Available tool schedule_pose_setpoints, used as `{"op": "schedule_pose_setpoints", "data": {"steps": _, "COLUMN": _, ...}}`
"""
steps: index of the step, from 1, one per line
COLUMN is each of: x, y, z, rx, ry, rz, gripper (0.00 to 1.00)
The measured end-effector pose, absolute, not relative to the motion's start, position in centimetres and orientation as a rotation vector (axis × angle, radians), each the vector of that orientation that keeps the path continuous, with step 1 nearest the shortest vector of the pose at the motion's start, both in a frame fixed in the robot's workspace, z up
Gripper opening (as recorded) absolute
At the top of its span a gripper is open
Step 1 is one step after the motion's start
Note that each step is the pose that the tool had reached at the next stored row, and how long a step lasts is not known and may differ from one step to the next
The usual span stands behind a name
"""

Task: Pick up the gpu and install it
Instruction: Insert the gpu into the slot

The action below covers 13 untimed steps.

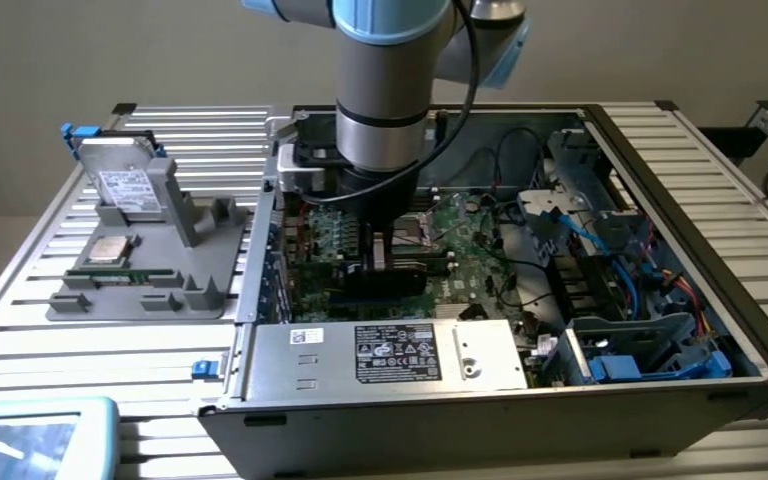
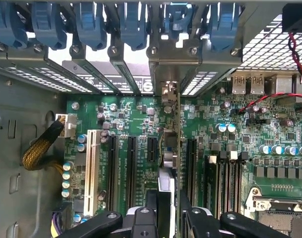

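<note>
My gripper (image 2: 168,210) is down inside the open computer case (image 1: 704,200), shut on the gpu (image 2: 172,148). In the wrist view the card shows edge-on between the two black fingers (image 2: 152,206), standing upright over the green motherboard (image 2: 126,114). Its silver end bracket (image 2: 164,91) lies against the rear slot openings under the blue retention clips (image 2: 133,25). Black expansion slots (image 2: 131,168) and a white slot (image 2: 91,168) lie beside it. I cannot tell whether the card's edge sits in a slot. In the exterior view the gripper (image 1: 387,255) and the gpu's black cooler (image 1: 381,285) sit low over the board.
On the exterior view's left, a grey fixture (image 1: 211,290) holds a silver hard drive (image 1: 128,185), a processor (image 1: 111,248) and a narrow memory stick (image 1: 117,272). The power supply (image 1: 398,355) fills the case front. Blue cables (image 1: 598,230) and drive bays crowd its right side.
</note>
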<state>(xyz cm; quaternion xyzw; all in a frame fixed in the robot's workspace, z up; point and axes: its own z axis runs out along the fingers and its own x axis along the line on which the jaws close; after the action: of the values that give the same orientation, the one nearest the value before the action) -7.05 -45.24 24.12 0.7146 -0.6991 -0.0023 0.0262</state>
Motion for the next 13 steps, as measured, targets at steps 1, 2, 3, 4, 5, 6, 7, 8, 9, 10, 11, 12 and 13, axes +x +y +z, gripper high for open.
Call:
{"op": "schedule_pose_setpoints", "data": {"steps": 1, "x": -7.03, "y": -45.24, "z": 24.12, "rx": 2.209, "ry": -2.159, "rz": -0.007, "gripper": 0.27}}
{"op": "schedule_pose_setpoints", "data": {"steps": 2, "x": -7.02, "y": -45.24, "z": 24.12, "rx": 2.210, "ry": -2.158, "rz": -0.007, "gripper": 0.27}}
{"op": "schedule_pose_setpoints", "data": {"steps": 3, "x": -7.02, "y": -45.24, "z": 24.12, "rx": 2.211, "ry": -2.158, "rz": -0.007, "gripper": 0.27}}
{"op": "schedule_pose_setpoints", "data": {"steps": 4, "x": -7.02, "y": -45.23, "z": 24.12, "rx": 2.211, "ry": -2.157, "rz": -0.007, "gripper": 0.27}}
{"op": "schedule_pose_setpoints", "data": {"steps": 5, "x": -7.02, "y": -45.23, "z": 24.12, "rx": 2.211, "ry": -2.157, "rz": -0.007, "gripper": 0.27}}
{"op": "schedule_pose_setpoints", "data": {"steps": 6, "x": -7.02, "y": -45.24, "z": 24.12, "rx": 2.212, "ry": -2.157, "rz": -0.007, "gripper": 0.27}}
{"op": "schedule_pose_setpoints", "data": {"steps": 7, "x": -7.01, "y": -45.24, "z": 24.12, "rx": 2.212, "ry": -2.157, "rz": -0.007, "gripper": 0.27}}
{"op": "schedule_pose_setpoints", "data": {"steps": 8, "x": -7.01, "y": -45.24, "z": 24.12, "rx": 2.212, "ry": -2.157, "rz": -0.007, "gripper": 0.27}}
{"op": "schedule_pose_setpoints", "data": {"steps": 9, "x": -7.01, "y": -45.23, "z": 24.12, "rx": 2.212, "ry": -2.157, "rz": -0.007, "gripper": 0.27}}
{"op": "schedule_pose_setpoints", "data": {"steps": 10, "x": -7.02, "y": -45.24, "z": 24.12, "rx": 2.212, "ry": -2.157, "rz": -0.007, "gripper": 0.27}}
{"op": "schedule_pose_setpoints", "data": {"steps": 11, "x": -7.01, "y": -45.24, "z": 24.12, "rx": 2.212, "ry": -2.157, "rz": -0.007, "gripper": 0.27}}
{"op": "schedule_pose_setpoints", "data": {"steps": 12, "x": -7.01, "y": -45.24, "z": 24.12, "rx": 2.212, "ry": -2.157, "rz": -0.007, "gripper": 0.27}}
{"op": "schedule_pose_setpoints", "data": {"steps": 13, "x": -7.01, "y": -45.23, "z": 24.12, "rx": 2.212, "ry": -2.157, "rz": -0.007, "gripper": 0.27}}
